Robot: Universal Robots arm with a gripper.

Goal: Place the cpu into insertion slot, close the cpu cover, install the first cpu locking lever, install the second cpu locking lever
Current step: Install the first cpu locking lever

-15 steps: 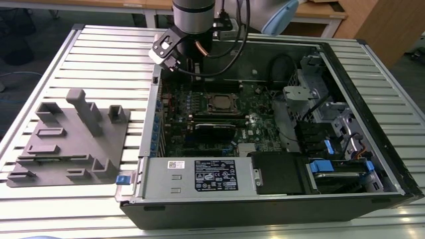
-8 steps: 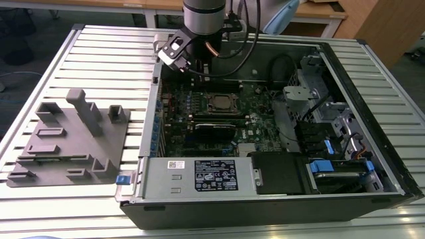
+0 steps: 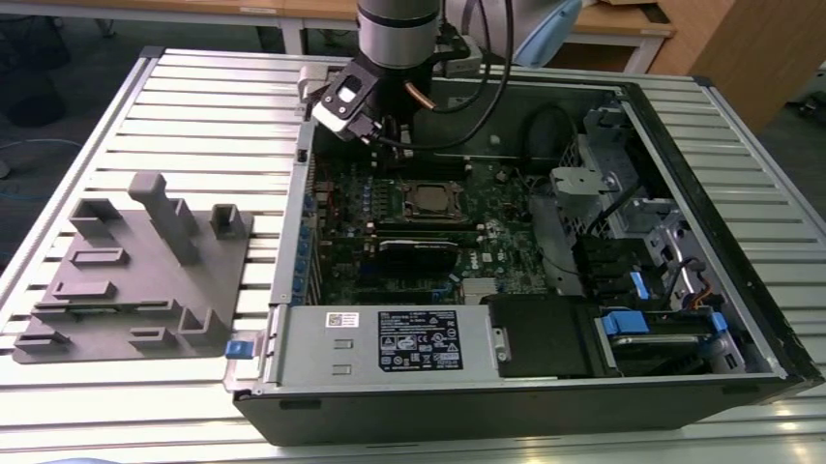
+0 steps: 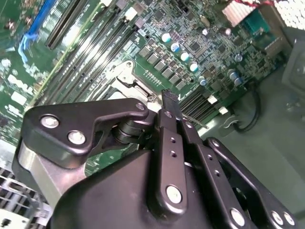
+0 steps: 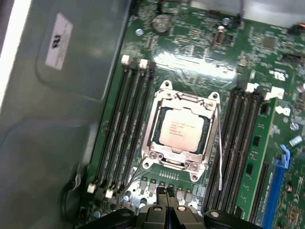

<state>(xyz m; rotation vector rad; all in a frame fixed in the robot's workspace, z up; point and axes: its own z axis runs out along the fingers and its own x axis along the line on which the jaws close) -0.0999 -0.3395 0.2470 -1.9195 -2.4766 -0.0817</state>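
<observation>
2 slim black fingers (image 5: pixel 162 194) of the matte black metal gripper (image 5: pixel 167 192) are pressed together, with nothing held between them. Just beyond, a thin springy steel wire lever (image 5: pixel 219 143) is seen running beside the thin square silvery cpu cover (image 5: pixel 153 121). This seems lowered over the small flat silver-grey cpu (image 5: pixel 183 128), seated in the square metal-rimmed insertion slot (image 5: pixel 165 86). The wire is probably best pushed slowly with the closed tip, so that slipping onto the glossy green circuit board (image 5: pixel 190 52) is avoided.

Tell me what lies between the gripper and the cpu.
In the first wrist view, a row of small grey board components and the near edge of the cpu cover lie between the gripper and the cpu.
</observation>
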